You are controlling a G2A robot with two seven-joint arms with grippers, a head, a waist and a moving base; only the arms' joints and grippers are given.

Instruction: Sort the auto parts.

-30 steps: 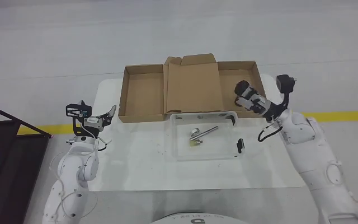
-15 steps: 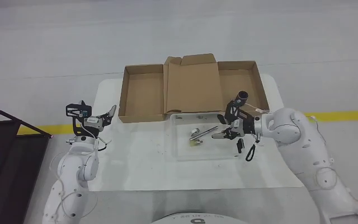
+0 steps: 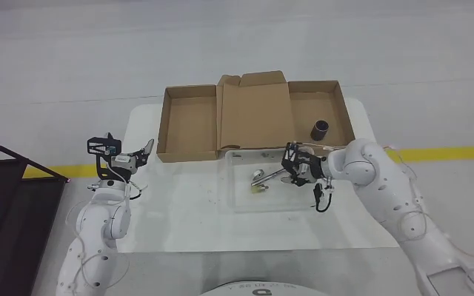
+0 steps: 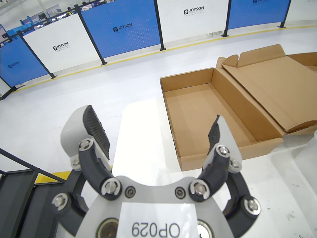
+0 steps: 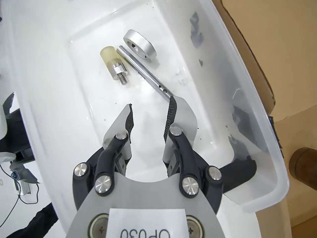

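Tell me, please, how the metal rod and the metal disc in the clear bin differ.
The rod is long and thin; the disc is short and wide. The rod's end lies beside the right pincer; the disc sits farther off. Both are bare silver metal in the bin.

White code labels (image 4: 156,221) sit on the left hand (image 4: 152,115) and right hand (image 5: 151,102); logos (image 4: 194,10) mark the fence panels (image 4: 195,30).

You're working under bright, even overhead light. The white desk (image 3: 185,214) nearly blends into the pale floor, and shadows are soft and faint. Glare glints off the clear bin (image 5: 81,87) and the metal rod (image 5: 143,71). In the left wrist view, the fence panels (image 4: 123,30) bow towards the edges.
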